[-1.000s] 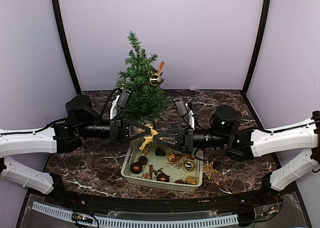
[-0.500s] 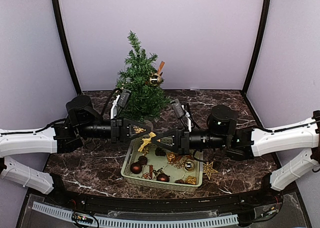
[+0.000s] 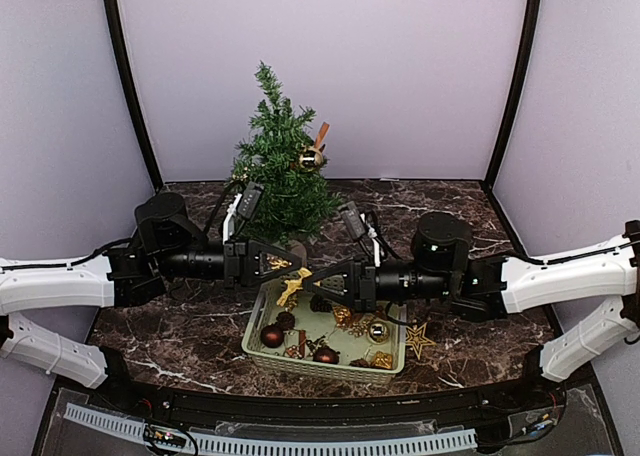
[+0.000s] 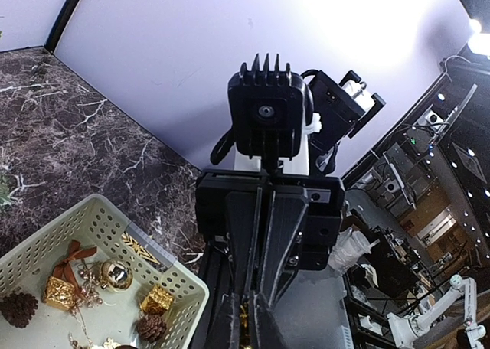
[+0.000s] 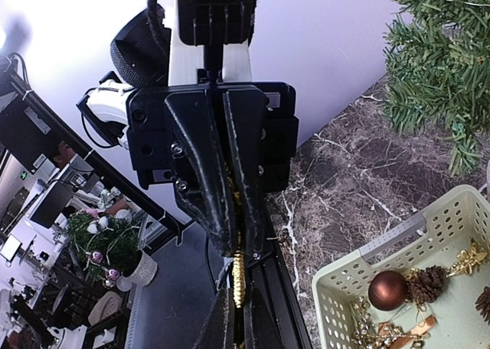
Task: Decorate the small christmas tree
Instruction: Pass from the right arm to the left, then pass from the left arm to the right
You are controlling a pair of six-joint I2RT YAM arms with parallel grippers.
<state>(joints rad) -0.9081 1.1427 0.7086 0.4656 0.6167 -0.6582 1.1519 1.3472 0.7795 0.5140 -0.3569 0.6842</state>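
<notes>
The small christmas tree (image 3: 280,166) stands at the back of the table, with its branches showing at the top right of the right wrist view (image 5: 444,58). A gold ball with a brown ribbon (image 3: 312,156) hangs on it. Over the basket's far rim my left gripper (image 3: 298,269) and right gripper (image 3: 312,276) meet tip to tip. Both are shut on one gold ornament (image 3: 292,284). In the right wrist view the ridged gold ornament (image 5: 238,281) runs from my right gripper (image 5: 237,290) into the left one's fingers (image 5: 222,173). In the left wrist view, gold (image 4: 244,318) shows in my left gripper (image 4: 245,297).
A pale perforated basket (image 3: 262,351) sits below the grippers, holding dark red balls, pine cones, gold gift boxes and a gold ball (image 3: 378,331). A gold star (image 3: 418,338) lies on the marble table right of the basket. Purple walls close in the back and sides.
My right gripper has moved left until its tips meet the left gripper's at the gold ornament. The left gripper has edged slightly right and down.
</notes>
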